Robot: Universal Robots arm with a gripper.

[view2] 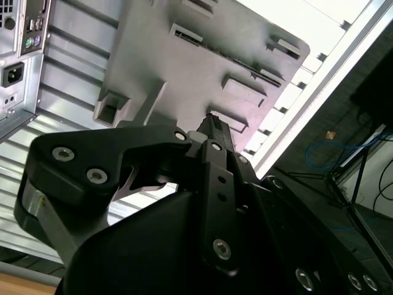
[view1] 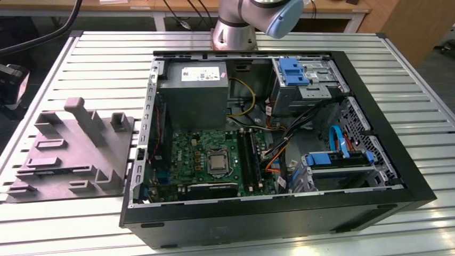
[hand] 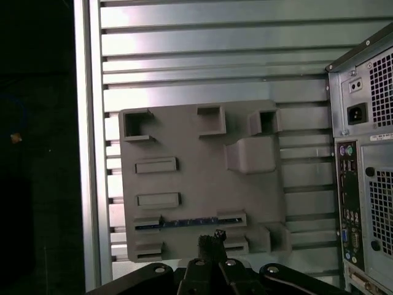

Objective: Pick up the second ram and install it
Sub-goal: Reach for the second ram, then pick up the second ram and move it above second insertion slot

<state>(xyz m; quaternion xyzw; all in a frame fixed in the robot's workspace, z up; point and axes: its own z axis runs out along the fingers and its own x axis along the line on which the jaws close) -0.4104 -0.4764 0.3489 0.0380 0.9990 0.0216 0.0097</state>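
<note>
A: Where's the arm (view1: 250, 18)?
B: At the exterior view's top edge. Silver tube, blue-grey joint cap, standing upright.
A: And the gripper (hand: 212, 238)?
B: Black, seen in both wrist views. Fingertips (view2: 212, 126) drawn together, links folded inward.

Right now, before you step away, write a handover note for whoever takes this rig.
Gripper: hovers over the grey tray, close to the second ram, with nothing seen in it. It is shut.
Second ram: on edge in a slot of the tray, in the first wrist view.
PC case: open, at the exterior view's right of the tray, with the motherboard slots exposed.
Done: the arm is over the tray.
Left: the ram is not yet picked up or installed.
</note>
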